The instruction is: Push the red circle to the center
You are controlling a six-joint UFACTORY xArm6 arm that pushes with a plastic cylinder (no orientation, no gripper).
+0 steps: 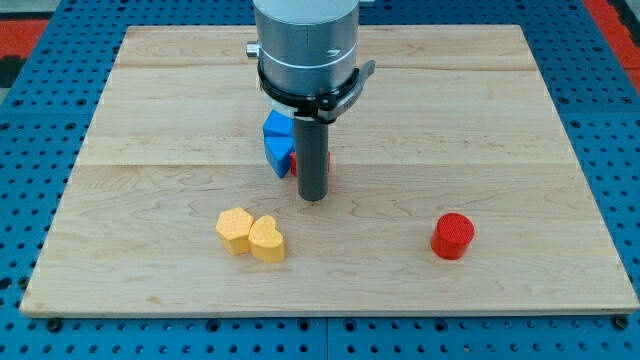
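Red circle (452,236) sat toward the board's (560,90) bottom-right corner, well apart from my tip (313,198), which, bare of any pincer, held nothing mid-board, you'll note.

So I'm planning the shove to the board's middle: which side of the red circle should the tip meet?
Its lower-right wall: the red circle sits right of and below centre, so push up-left. My tip stands left of it, beside the blue block.

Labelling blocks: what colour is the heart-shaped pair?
Yellow, clearest in the camera view, near the bottom.
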